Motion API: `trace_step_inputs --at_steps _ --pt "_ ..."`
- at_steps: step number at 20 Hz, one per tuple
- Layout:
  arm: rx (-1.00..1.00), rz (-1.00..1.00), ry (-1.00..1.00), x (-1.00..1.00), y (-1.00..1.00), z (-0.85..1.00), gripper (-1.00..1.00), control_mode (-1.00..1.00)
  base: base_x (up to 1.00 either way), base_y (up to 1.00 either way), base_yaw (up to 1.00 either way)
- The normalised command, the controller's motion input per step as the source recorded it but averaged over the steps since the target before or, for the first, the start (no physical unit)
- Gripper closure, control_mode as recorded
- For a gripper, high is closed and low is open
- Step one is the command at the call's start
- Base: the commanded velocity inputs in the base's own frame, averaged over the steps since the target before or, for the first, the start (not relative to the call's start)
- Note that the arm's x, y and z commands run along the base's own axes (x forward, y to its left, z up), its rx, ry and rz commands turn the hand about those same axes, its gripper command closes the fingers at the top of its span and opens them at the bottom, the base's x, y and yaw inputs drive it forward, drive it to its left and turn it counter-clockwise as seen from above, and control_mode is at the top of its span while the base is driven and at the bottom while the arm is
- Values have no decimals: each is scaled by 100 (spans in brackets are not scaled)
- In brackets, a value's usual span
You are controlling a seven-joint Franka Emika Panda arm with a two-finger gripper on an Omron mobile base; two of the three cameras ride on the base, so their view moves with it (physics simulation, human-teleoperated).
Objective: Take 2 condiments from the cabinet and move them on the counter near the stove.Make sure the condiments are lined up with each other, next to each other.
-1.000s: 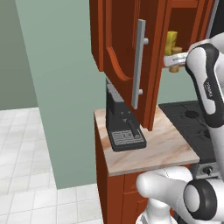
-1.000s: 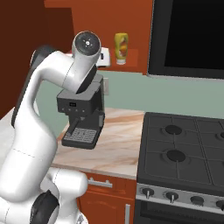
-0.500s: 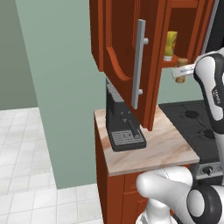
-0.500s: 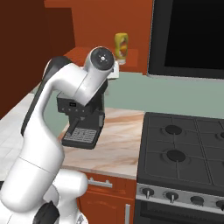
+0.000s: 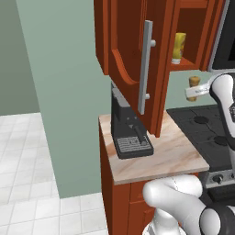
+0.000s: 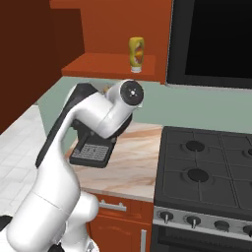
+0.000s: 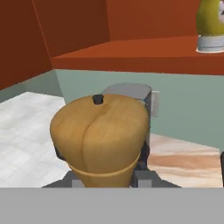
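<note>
The cabinet [image 5: 133, 50] stood open above the bench [image 5: 170, 153], the stove [image 6: 206, 167] just beside it to the right. On the bench sat a black coffee machine [image 5: 126, 126]. The yellow bottle [image 6: 136, 54] stood on the cabinet shelf, not yet fetched. The tool [image 5: 195, 92] was pinching the wooden shaker [image 5: 194, 83], carried in the air below the shelf, over the bench's stove side.

To do this step well, I judged the shaker should be lowered upright onto bare bench near the stove, clear of the coffee machine, leaving room alongside for the bottle.

The left base view showed the shaker's place relative to door and shelf. The hand view showed the shaker [image 7: 100, 140] close up, with the fingertips on either side. The right base view showed the burners and free slab, with the arm covering the grip.
</note>
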Motion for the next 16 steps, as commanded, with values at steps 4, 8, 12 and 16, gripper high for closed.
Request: trace_step_inputs --at_steps 4,8,12,16 --pt "5 7 1 0 -15 -50 100 -100 0 0 0" --pt "5 8 3 0 -16 -52 100 -100 0 0 0" --pt "4 10 6 0 -19 -58 100 -100 0 0 0" --pt "1 13 8 0 -26 -56 100 -100 0 0 0"
